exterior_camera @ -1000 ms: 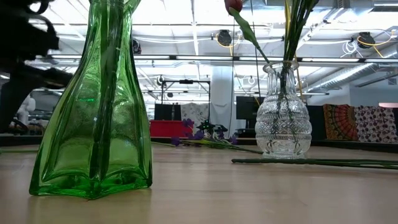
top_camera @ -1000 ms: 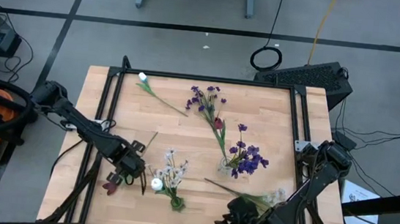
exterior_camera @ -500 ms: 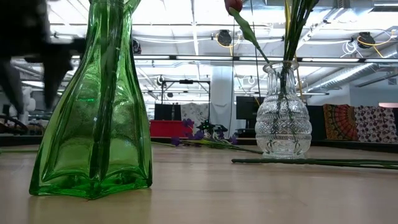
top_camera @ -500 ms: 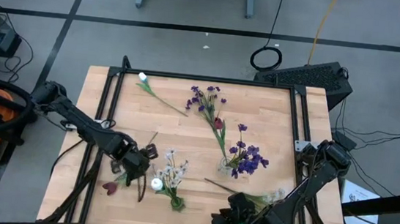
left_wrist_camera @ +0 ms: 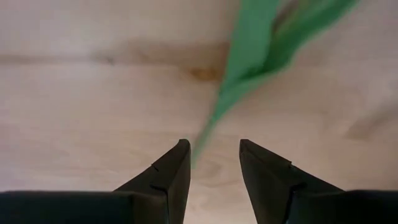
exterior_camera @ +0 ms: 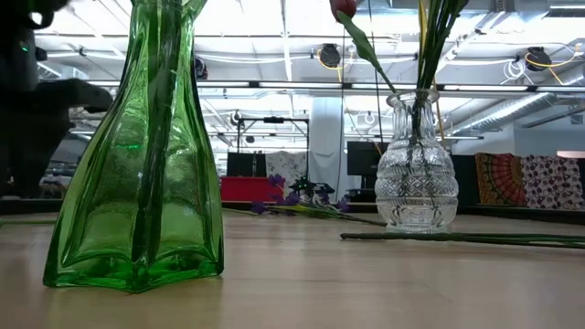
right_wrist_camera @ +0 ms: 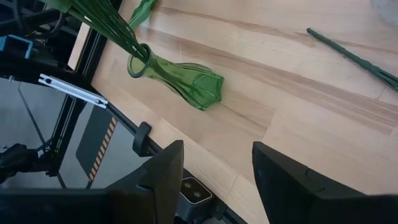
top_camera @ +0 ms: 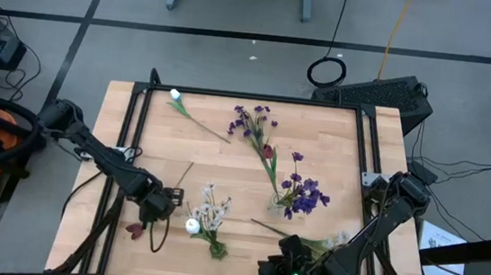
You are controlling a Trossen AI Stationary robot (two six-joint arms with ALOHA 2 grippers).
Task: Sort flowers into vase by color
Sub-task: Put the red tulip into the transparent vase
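My left gripper (top_camera: pixel 156 206) (left_wrist_camera: pixel 214 146) points down at the table, open, just left of the green vase (top_camera: pixel 214 246) (exterior_camera: pixel 137 155) that holds white flowers (top_camera: pixel 210 210). A green leaf (left_wrist_camera: pixel 249 56) lies below it, its tip between the fingers; whether they touch it I cannot tell. A dark red flower (top_camera: pixel 135 230) lies on the table near the gripper, its stem curving under it. The clear vase (top_camera: pixel 279 200) (exterior_camera: pixel 416 174) holds purple flowers (top_camera: pixel 305 196) and a red tulip (exterior_camera: pixel 344 9). My right gripper (top_camera: pixel 273 272) (right_wrist_camera: pixel 217 149) waits open at the near edge.
A white flower (top_camera: pixel 175 96) and a bunch of purple flowers (top_camera: pixel 252 120) lie near the far edge. Another white flower (top_camera: pixel 339 241) lies near the right arm, its stem (right_wrist_camera: pixel 354 56) (exterior_camera: pixel 457 238) flat on the table. A black frame (top_camera: pixel 134 127) borders the table.
My left gripper has moved a little toward the far edge and back toward the near left, turning about as it went; it now points down by the red flower's stem. My right gripper has drifted slightly toward the table's left. The flowers and vases have stayed where they were.
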